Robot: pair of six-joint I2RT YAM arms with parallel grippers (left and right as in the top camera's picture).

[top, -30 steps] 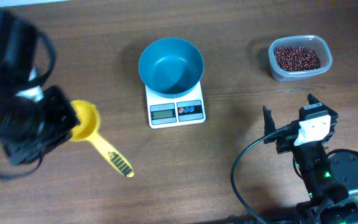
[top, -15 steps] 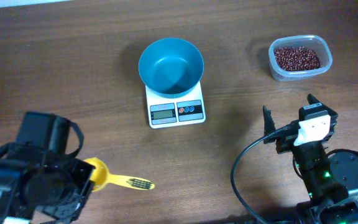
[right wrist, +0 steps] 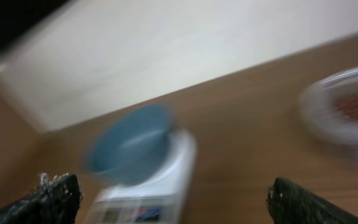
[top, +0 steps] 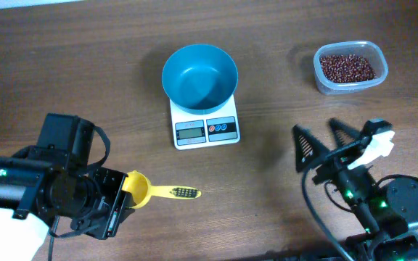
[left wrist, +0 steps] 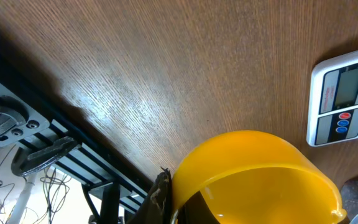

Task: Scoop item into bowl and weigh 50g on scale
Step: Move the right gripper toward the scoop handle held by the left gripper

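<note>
two grippers over a brown wooden table [top: 85, 65]. left gripper [top: 122, 196]: fingers pressed together, pinching a yellow plastic scoop [top: 138, 190] by its cup end, handle pointing right, near the front edge of the table. in the left wrist view, only the round yellow cup of the scoop [left wrist: 253, 180], close up. right gripper [top: 324, 141]: fingers spread wide apart over bare wood, blurry in its own view. many small dark red-brown beans [top: 347, 67] heaped in a clear plastic tub [top: 325, 87] at the far right corner, well apart from both grippers. round deep teal-blue plastic bowl [top: 199, 76] sitting on a small white square scale [top: 205, 130] in the middle, between scoop and tub.
</note>
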